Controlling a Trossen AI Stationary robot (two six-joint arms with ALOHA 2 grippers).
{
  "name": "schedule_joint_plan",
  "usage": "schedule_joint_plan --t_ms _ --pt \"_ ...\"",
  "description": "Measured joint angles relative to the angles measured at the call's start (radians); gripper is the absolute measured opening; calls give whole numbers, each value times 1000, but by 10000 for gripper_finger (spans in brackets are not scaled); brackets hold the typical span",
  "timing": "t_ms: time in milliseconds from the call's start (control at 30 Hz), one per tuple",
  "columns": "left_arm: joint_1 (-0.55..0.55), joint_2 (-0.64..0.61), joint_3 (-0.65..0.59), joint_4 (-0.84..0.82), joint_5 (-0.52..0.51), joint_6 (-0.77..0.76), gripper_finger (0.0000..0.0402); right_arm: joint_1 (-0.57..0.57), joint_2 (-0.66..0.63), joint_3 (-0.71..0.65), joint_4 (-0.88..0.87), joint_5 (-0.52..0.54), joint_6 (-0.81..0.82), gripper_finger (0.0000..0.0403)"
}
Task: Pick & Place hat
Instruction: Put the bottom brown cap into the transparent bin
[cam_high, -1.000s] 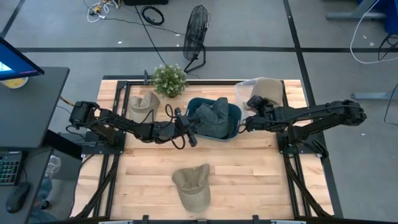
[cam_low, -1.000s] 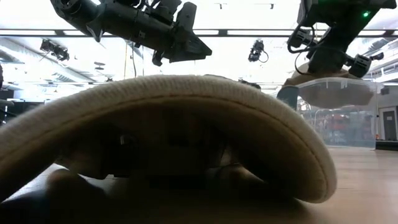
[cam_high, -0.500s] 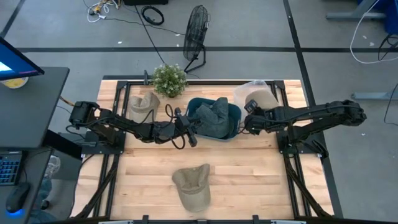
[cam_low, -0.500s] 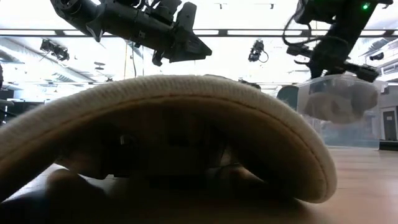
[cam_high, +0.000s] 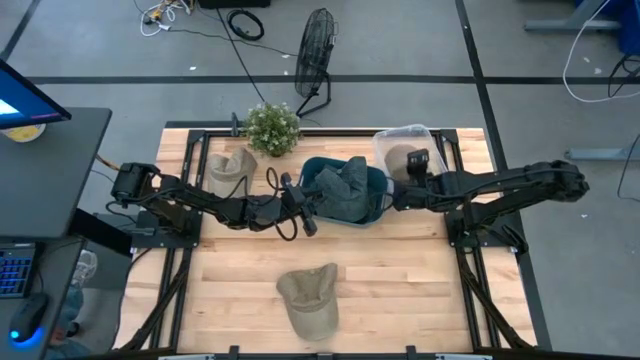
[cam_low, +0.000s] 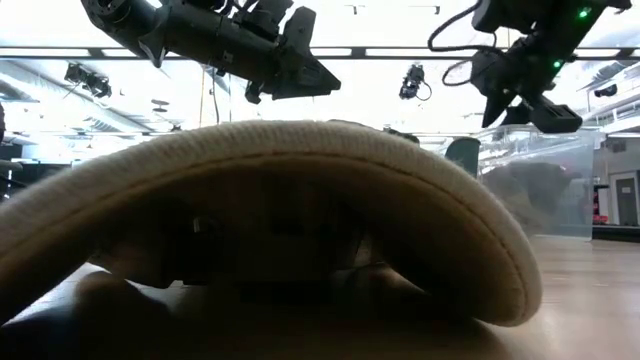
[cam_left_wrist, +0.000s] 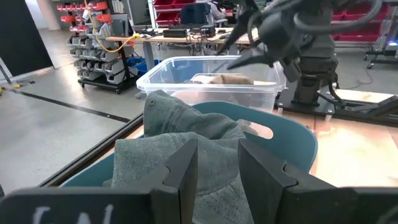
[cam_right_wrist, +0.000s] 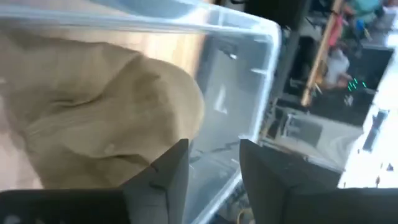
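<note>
A tan hat (cam_right_wrist: 93, 124) lies inside the clear bin (cam_high: 403, 148) at the table's far right; the low view shows it there behind the bin's wall (cam_low: 545, 185). My right gripper (cam_right_wrist: 214, 168) hovers open just above it and touches nothing. A grey-green hat (cam_left_wrist: 186, 134) sits in the teal bin (cam_high: 372, 190) at the table's middle. At the teal bin's left side, my left gripper (cam_left_wrist: 217, 168) is raised and open, pointing at the grey-green hat. Another tan hat (cam_high: 310, 298) rests on the table by the near edge, and a third (cam_high: 232, 165) lies at the far left.
A potted plant (cam_high: 272, 128) stands at the far edge, left of the teal bin. The near tan hat's brim (cam_low: 270, 230) fills most of the low view. Bare wood lies between the bins and that hat.
My right gripper has let go of the tan hat it held above the clear bin. The hat has dropped into the bin and lies on its bottom, while the gripper stays just above it.
</note>
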Motion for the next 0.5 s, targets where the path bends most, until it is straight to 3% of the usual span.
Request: schedule_joint_plan --t_ms 200,333,500 --pt "0 0 0 -4 3 -29 119 46 0 89 -12 -72 182 152" --pt "-10 -14 -1 -22 49 -30 119 106 0 181 56 -271 292 141" --pt "-52 -59 -1 -88 127 -30 119 178 0 219 263 -512 344 135"
